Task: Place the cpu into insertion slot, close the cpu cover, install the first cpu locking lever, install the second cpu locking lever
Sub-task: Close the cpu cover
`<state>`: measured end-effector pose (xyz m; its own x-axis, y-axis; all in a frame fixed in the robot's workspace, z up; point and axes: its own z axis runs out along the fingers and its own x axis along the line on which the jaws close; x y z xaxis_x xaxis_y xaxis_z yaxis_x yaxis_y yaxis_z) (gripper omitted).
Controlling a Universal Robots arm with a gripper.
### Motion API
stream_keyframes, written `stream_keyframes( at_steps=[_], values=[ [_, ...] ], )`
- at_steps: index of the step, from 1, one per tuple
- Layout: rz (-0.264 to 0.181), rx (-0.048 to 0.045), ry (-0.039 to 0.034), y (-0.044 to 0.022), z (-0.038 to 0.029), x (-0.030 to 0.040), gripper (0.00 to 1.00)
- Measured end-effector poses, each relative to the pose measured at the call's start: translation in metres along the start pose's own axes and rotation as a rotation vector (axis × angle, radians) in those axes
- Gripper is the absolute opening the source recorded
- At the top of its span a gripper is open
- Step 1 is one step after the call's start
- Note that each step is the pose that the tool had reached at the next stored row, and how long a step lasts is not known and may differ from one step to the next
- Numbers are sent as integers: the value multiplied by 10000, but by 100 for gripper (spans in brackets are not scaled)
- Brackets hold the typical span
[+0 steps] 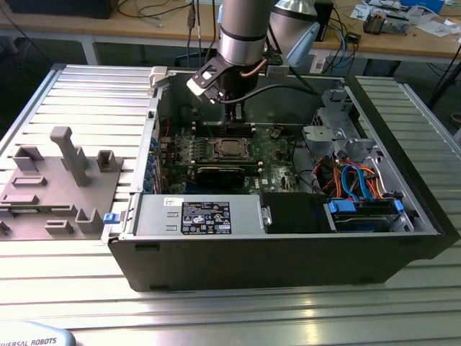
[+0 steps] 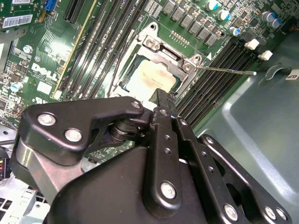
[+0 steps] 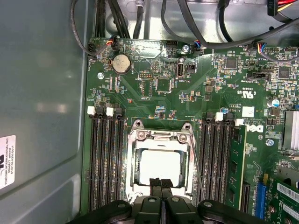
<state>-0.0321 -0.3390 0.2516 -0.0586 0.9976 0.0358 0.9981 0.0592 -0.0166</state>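
Above one cpu (image 3: 161,164), one cpu cover (image 3: 161,136), one gripper (image 3: 161,182) pinched closed

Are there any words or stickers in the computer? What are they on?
Dark sticker on the silver box: print too small to read.
White label on the case wall: tiny sideways print, too unclear to quote.
Green motherboard: white lettering and codes, mostly too small to read.
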Motion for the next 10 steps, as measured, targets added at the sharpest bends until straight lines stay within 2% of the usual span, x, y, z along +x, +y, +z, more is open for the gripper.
stream_keyframes(
  at_steps=[10],
  values=[
    [0,-3,24,0,-14,0,11]
  ],
)
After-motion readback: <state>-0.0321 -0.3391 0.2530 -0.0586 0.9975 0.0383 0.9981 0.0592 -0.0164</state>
